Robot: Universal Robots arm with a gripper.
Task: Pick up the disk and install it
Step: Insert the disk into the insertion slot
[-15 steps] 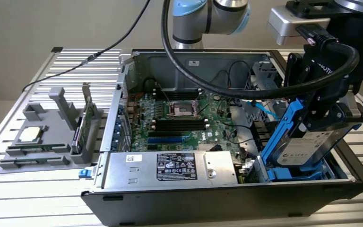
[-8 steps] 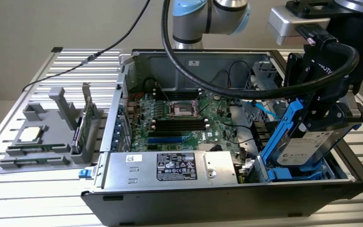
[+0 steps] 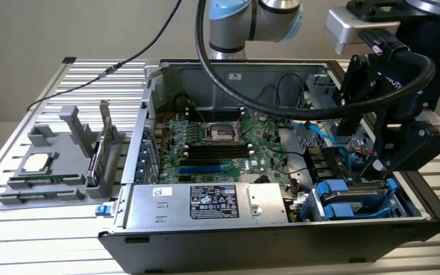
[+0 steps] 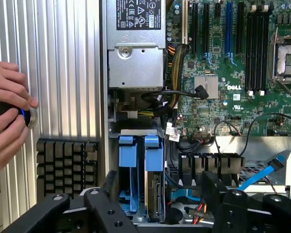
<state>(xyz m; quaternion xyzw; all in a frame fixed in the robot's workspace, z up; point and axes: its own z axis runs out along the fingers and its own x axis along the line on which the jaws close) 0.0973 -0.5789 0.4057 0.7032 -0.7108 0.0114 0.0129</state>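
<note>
The disk stands on edge in the drive bay of the open computer case, its silver side showing inside a bright blue carrier. A second blue carrier stands beside it. In the exterior view the blue-framed disk lies in the case's near corner on the exterior view's right. My gripper hovers just over this bay, open, its black fingers spread to either side of the carriers and touching nothing. From outside, the gripper hangs directly above the bay.
A large silver labelled box and the green motherboard fill the rest of the case. Loose cables lie beside the bay. A black keyboard sits outside the case wall. A person's hands hold a round knob. A grey fixture stands at the exterior view's left.
</note>
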